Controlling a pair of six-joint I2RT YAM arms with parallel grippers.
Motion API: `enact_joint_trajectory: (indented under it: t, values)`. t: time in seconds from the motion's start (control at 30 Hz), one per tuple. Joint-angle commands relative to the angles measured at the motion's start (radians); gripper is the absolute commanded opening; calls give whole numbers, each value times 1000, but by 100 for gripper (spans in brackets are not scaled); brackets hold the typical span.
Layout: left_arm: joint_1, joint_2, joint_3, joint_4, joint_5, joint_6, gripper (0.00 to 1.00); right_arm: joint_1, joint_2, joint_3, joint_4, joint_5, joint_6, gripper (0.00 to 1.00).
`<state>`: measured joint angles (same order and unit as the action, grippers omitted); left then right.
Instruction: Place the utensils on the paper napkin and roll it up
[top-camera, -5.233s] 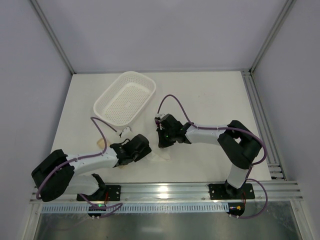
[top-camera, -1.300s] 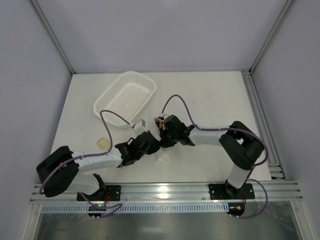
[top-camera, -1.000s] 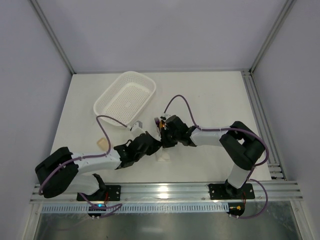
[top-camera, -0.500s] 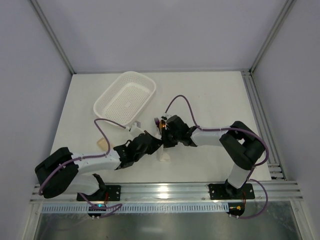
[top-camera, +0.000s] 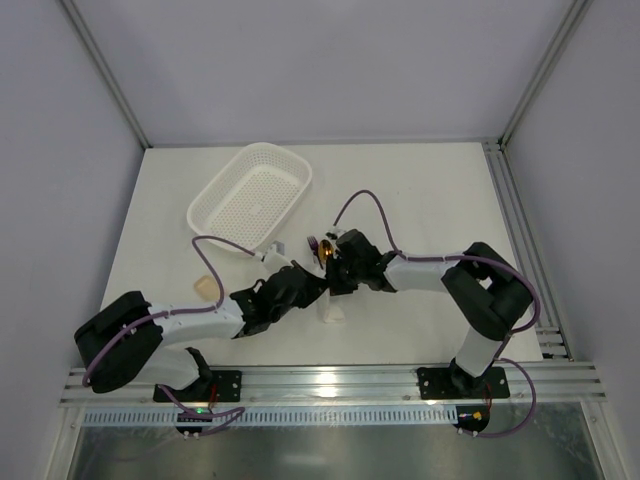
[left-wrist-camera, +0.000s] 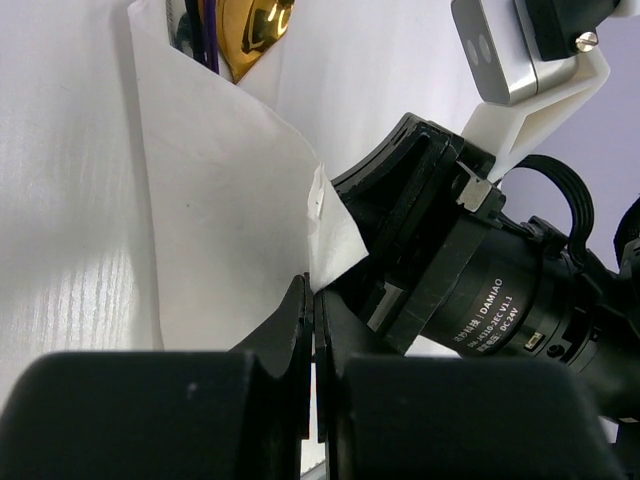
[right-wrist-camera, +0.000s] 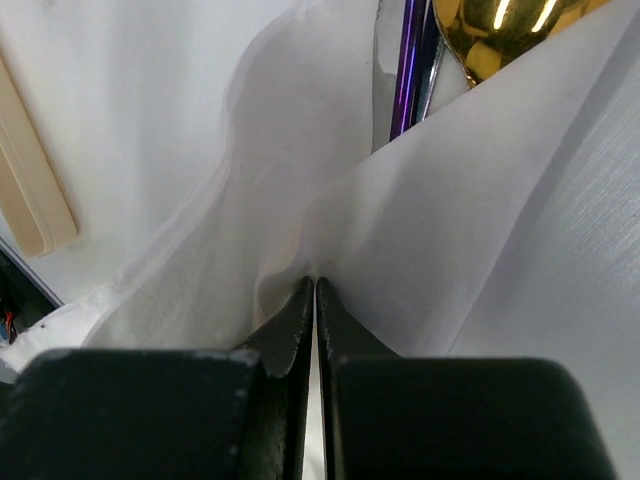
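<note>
My left gripper (left-wrist-camera: 311, 295) is pressed fully together, and its tips nip a loose flap of the paper napkin (left-wrist-camera: 220, 210). My right gripper (right-wrist-camera: 314, 290) is clamped just as tight, with a gathered fold of the same sheet drawn in between its tips. From above, the two meet almost tip to tip over the bundle.

The napkin is thin, white and creased. It is folded over the utensils (top-camera: 321, 247) into a loose wrap that lies just left of centre on the table (top-camera: 430, 200), toward the near edge. The heads stick out of the far, open end. I can make out a shiny gold spoon (right-wrist-camera: 500, 30) and a purple fork (right-wrist-camera: 408, 70). A grey sliver beside them may be a third piece, but I cannot say for sure.

The table is matte white, with pale grey walls (top-camera: 330, 70) on three sides and an aluminium rail (top-camera: 515, 230) along the right edge.

By my count there is one napkin, one white perforated basket (top-camera: 252, 195) at the far left, one beige slab (top-camera: 205, 288) beside my left arm, and two arms.
</note>
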<state>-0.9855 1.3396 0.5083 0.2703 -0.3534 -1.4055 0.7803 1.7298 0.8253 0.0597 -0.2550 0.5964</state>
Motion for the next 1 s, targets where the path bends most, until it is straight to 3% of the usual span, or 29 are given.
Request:
enact_joint_trajectory:
  t: [0.0, 0.53, 0.97]
  values:
    - [-5, -14, 27, 37, 10, 13, 0, -18, -41, 9, -81, -7, -24, 4]
    - [-5, 10, 65, 12, 21, 46, 0, -156, -188, 9, -190, -26, -113, 5]
    - [-5, 67, 105, 10, 40, 66, 0, -228, -93, 8, -163, 7, -139, 5]
